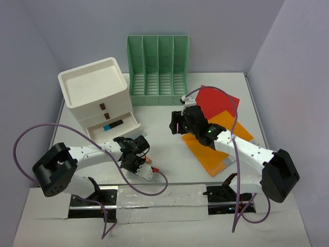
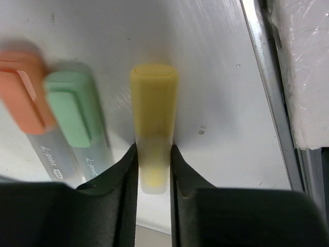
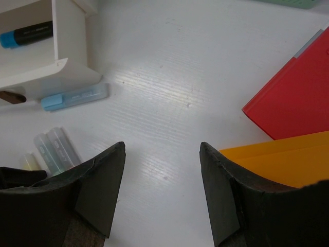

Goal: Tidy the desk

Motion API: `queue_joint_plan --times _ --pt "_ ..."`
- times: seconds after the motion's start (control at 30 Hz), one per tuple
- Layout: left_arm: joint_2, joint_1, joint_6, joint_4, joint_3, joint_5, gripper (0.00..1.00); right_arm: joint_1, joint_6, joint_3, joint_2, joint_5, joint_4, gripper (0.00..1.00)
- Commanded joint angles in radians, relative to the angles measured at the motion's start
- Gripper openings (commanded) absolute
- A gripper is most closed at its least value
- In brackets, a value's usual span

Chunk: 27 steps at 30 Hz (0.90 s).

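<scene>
1. White matte bench (image 1: 159,128) under everything, smooth and flat, running from the arm bases back to the green slotted file holder (image 1: 158,69).
2. Step in hand, I reckon: gathering the loose pens. Left jaws pinch the clear barrel of the yellow highlighter (image 2: 153,118), which lies flat near the front edge, just beside a green highlighter (image 2: 77,116) and an orange highlighter (image 2: 23,95).
3. Right jaws are spread with nothing between them, over bare bench next to the orange folder (image 1: 216,152) and red folder (image 1: 218,100).
4. Next move, my guess: lift straight up and carry it to the open bottom drawer (image 1: 115,128) of the white drawer box (image 1: 97,95).
5. Slick plastic with a chunky squared cap, so it could twist in the grip.
</scene>
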Motion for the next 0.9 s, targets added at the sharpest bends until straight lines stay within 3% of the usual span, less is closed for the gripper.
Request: queue_joint_plan --times 0.0,0.07,0.4,0.57,0.7,0.87 --pt "0.023 -0.013 -0.019 0.005 -0.041 0.062 0.09 0.005 -0.002 -0.009 -0.027 0.031 0.011 0.67" --pt "0.007 -0.014 -0.038 -0.021 -0.03 0.064 0.0 0.005 0.005 -0.001 -0.01 0.026 0.01 0.67" --pt "-0.149 0.039 -0.404 -0.211 0.279 0.151 0.0 0.005 0.011 0.043 0.009 0.033 -0.019 0.66" --pt "-0.161 0.338 -0.578 -0.243 0.534 0.091 0.0 0.005 0.042 0.055 0.018 0.069 -0.041 0.66" --pt "-0.114 0.565 -0.59 -0.211 0.552 0.04 0.0 0.019 0.042 0.086 0.077 0.066 -0.071 0.64" --pt "-0.064 0.633 -0.581 -0.16 0.494 0.003 0.02 0.073 0.022 0.113 0.101 0.083 -0.075 0.64"
